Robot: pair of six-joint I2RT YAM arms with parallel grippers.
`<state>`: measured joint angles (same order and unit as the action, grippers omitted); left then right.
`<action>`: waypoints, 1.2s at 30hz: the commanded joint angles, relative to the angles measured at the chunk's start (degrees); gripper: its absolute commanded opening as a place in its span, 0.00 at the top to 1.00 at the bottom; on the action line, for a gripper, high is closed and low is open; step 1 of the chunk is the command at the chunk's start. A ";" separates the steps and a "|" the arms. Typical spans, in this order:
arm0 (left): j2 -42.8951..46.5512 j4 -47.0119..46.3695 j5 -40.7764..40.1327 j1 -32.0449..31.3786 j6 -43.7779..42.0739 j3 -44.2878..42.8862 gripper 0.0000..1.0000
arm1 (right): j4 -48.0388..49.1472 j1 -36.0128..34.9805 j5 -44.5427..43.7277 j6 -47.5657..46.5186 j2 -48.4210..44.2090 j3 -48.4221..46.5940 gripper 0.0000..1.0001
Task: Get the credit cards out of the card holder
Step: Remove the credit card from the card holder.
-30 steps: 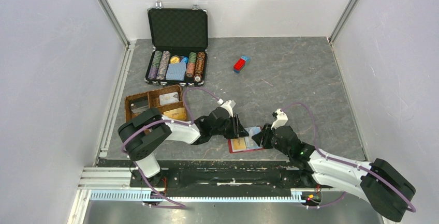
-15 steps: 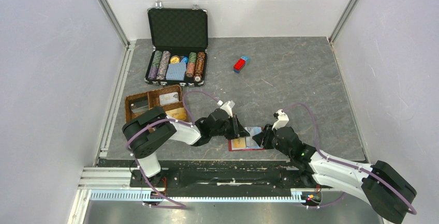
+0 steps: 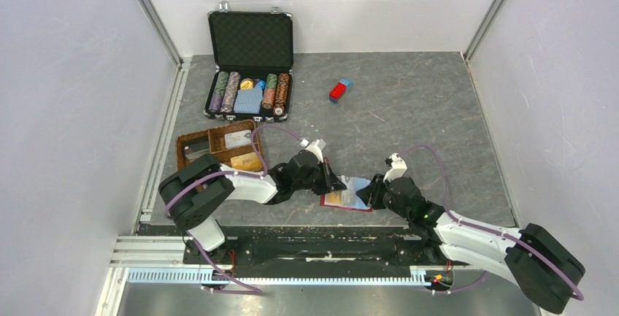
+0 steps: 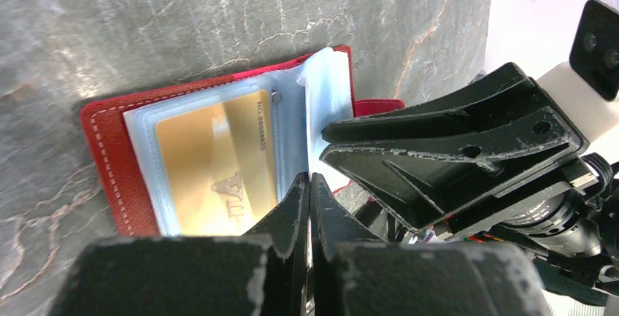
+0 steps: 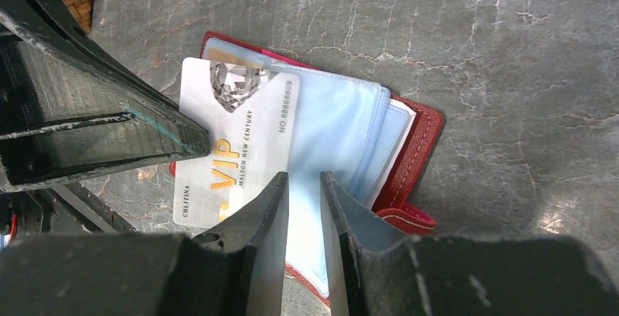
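Note:
The dark red card holder (image 3: 352, 208) lies open near the table's front edge, its clear sleeves fanned out (image 5: 343, 133). A silver-white VIP credit card (image 5: 244, 130) sticks halfway out of a sleeve toward the left. My left gripper (image 3: 337, 183) is shut, with its tips (image 5: 203, 144) on that card's left edge. A gold credit card (image 4: 219, 163) stays in the sleeve on the holder's other page. My right gripper (image 5: 303, 179) hovers over the sleeves at the holder's right side. Its jaws stand narrowly apart with nothing between them.
An open black case of poker chips (image 3: 250, 93) stands at the back left. A brown wicker tray (image 3: 219, 147) holding cards sits just behind my left arm. A small red-and-blue block (image 3: 340, 90) lies at the back centre. Grey walls close in both sides.
My left gripper has closed from partly open to fully shut at the silver card's edge. The right gripper narrowed slightly and stayed over the holder.

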<state>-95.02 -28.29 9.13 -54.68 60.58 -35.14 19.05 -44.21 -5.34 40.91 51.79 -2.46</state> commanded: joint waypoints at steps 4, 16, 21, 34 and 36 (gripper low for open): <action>9.24 7.15 -2.38 1.55 -5.70 2.49 0.98 | -7.62 1.14 -1.50 -3.65 1.26 0.77 0.74; 29.85 39.27 -1.90 4.53 -20.63 -4.89 0.98 | -11.85 1.31 7.77 -18.28 -6.90 -7.20 0.69; 35.83 50.76 2.61 4.62 -27.08 -10.38 0.98 | -11.75 1.32 16.25 -25.04 -14.38 -9.19 0.64; 39.75 53.77 18.91 4.59 -36.19 -9.79 0.98 | 7.30 1.32 45.72 -21.58 -11.20 -6.06 0.59; 38.62 54.56 21.01 4.58 -37.71 -10.45 0.98 | 8.01 1.27 45.34 -21.07 -11.88 -5.97 0.59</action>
<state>-55.79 25.08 23.35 -50.22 29.32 -44.71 18.50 -43.00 32.97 17.82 40.58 -9.04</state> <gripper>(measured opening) 0.033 0.410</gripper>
